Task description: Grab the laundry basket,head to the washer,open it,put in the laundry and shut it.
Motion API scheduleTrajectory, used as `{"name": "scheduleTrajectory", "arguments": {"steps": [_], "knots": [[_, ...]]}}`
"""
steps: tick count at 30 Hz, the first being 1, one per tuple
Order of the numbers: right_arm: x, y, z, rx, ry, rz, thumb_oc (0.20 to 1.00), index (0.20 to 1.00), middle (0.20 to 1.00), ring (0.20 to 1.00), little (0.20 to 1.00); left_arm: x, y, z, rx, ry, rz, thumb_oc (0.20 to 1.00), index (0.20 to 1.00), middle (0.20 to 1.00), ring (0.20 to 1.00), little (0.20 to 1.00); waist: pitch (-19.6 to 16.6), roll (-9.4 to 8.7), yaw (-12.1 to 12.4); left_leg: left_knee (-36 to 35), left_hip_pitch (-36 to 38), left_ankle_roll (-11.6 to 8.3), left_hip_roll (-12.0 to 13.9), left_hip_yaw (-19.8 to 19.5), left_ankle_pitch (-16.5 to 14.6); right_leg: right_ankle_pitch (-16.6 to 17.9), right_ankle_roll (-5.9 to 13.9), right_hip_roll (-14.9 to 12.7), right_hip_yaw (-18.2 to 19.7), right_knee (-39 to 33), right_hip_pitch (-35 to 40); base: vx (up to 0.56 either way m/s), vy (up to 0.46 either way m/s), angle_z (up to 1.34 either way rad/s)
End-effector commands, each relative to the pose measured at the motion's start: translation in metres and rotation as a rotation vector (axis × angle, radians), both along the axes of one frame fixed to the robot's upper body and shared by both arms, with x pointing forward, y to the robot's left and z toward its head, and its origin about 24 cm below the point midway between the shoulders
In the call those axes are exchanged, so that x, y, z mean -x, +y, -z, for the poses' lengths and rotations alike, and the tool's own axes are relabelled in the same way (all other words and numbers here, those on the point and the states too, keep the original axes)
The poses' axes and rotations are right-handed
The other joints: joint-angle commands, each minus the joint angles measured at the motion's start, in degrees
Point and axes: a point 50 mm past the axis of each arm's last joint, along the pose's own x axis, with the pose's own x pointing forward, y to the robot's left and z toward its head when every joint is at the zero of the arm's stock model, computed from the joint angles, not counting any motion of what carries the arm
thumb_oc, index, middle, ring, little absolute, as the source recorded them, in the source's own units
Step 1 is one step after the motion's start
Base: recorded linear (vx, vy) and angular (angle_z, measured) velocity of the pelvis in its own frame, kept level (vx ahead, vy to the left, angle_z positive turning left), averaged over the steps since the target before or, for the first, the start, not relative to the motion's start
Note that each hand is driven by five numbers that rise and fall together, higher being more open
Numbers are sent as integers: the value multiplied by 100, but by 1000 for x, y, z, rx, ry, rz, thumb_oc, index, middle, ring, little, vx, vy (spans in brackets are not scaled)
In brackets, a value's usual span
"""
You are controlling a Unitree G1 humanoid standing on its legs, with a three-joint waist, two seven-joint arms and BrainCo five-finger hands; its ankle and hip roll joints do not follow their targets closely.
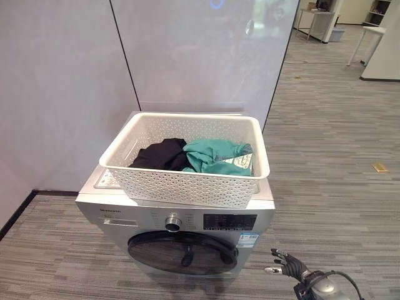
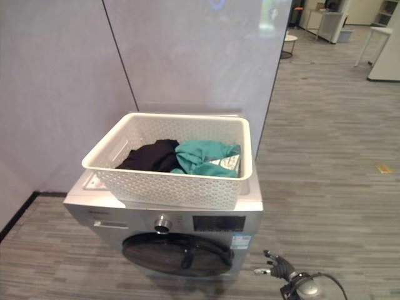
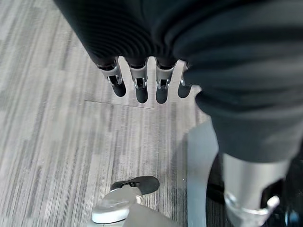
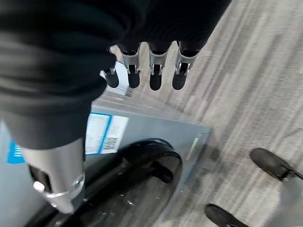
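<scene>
A white perforated laundry basket stands on top of the silver washer. Inside it lie a black garment and a teal garment. The washer's round dark door is closed. My right hand hangs low, right of the door, apart from it and open with fingers spread. In the right wrist view its straight fingers point past the washer's front corner, the door below them. My left hand hangs open over the grey floor, holding nothing.
Grey wall panels stand close behind and to the left of the washer. Striped grey floor stretches to the right, with a small yellow piece lying on it. White tables stand far back right.
</scene>
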Motion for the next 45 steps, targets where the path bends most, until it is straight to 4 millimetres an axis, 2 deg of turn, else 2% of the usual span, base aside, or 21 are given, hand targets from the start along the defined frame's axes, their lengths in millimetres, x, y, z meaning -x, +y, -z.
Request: {"name": "scheduleTrajectory", "arguments": {"steps": [1,6,12,20,25,30,32,40,42,45], "knots": [[-34,19,-23,-58,-185,-69,1000,1000,1000,1000,1000,-8,23,-7,-47,5,-62,1000,1000,1000,1000,1000,67,-223,129,71,43,52,-115,-189,-388,-54,311,-274,-200,75,-233,-4,2,23],[-43,33,-26,-25,-191,-183,1000,1000,1000,1000,1000,8,32,-10,-86,70,-74,1000,1000,1000,1000,1000,37,-282,300,85,26,55,-133,-269,-393,-46,327,-296,-263,66,-211,20,8,7],[-43,44,-15,5,-139,-238,1000,1000,1000,1000,1000,0,29,-9,-90,45,-41,1000,1000,1000,1000,1000,35,-331,478,102,-16,78,-170,-386,-398,-38,334,-333,-360,75,-192,10,15,8],[-41,68,9,-31,-38,-213,1000,1000,1000,1000,1000,-11,23,-8,-87,22,19,1000,1000,1000,1000,1000,21,-389,679,134,-60,116,-224,-522,-419,-61,338,-370,-468,108,-153,13,21,5],[-43,89,11,-46,-24,-288,1000,1000,1000,1000,1000,-10,23,-8,-93,40,37,1000,1000,1000,1000,1000,13,-404,785,137,-69,132,-243,-567,-430,-77,341,-391,-509,125,-144,9,15,6],[-44,96,13,-31,-17,-318,1000,1000,1000,1000,1000,-10,22,-7,-93,42,37,1000,1000,1000,1000,1000,16,-412,824,143,-78,142,-257,-585,-436,-84,338,-401,-521,140,-139,0,0,0],[-42,101,15,23,0,-382,1000,1000,1000,1000,1000,-11,25,-8,-102,48,37,1000,1000,1000,1000,1000,30,-443,839,143,-85,148,-274,-609,-442,-88,336,-418,-545,138,-129,0,0,0],[-17,73,15,76,15,-361,1000,1000,1000,1000,1000,-5,30,-10,-111,64,8,1000,1000,1000,1000,1000,68,-495,693,122,-122,152,-304,-592,-433,-66,362,-450,-534,136,-185,-6,3,2],[-4,64,20,71,56,-324,1000,1000,1000,1000,1000,-4,28,-9,-108,62,1,1000,1000,1000,1000,1000,86,-490,631,105,-121,153,-311,-564,-437,-30,380,-467,-502,107,-205,-27,12,7],[1,64,23,70,76,-331,1000,1000,1000,1000,1000,-6,27,-9,-103,56,8,1000,1000,1000,1000,1000,91,-480,611,100,-128,153,-317,-544,-438,-10,389,-472,-487,75,-220,-27,9,5]]}}
